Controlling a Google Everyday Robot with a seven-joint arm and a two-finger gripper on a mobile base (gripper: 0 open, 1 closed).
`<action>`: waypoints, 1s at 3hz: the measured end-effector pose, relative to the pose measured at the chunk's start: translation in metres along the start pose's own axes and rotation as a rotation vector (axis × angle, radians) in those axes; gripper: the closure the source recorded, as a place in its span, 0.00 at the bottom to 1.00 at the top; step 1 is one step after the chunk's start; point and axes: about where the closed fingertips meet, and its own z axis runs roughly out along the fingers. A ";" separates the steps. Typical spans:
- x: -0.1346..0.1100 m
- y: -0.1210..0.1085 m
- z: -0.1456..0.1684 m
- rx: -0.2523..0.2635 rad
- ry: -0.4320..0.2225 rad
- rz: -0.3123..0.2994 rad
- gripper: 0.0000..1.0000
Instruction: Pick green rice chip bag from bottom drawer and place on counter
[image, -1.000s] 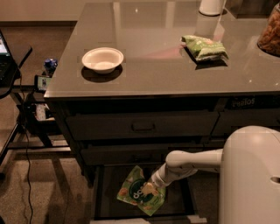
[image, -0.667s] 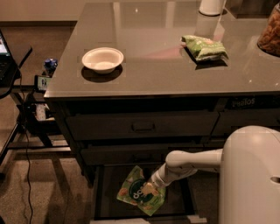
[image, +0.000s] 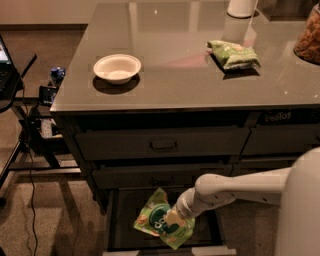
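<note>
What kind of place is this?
Probably a kitchen or office snack area: a glossy counter over drawers, a white bowl. The gripper is lifting the green rice chip bag out of the bottom drawer.

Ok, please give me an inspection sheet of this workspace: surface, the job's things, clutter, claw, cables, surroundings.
Surface: counter, glossy grey and reflective.
Job's things: green rice chip bag is being lifted out of the open bottom drawer, not yet on the counter.
Clutter: white bowl, green-and-white bag, white container at the far edge and jar at the right edge, all on the counter.
Claw: claw is coming up out of the drawer, holding the bag's right part.
Cables: black cable hangs down at the left.
Surroundings: dark stand at the left.
</note>
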 end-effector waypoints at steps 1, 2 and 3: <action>-0.008 0.019 -0.036 0.054 -0.004 -0.008 1.00; -0.018 0.034 -0.069 0.107 -0.006 -0.039 1.00; -0.022 0.034 -0.077 0.120 -0.011 -0.047 1.00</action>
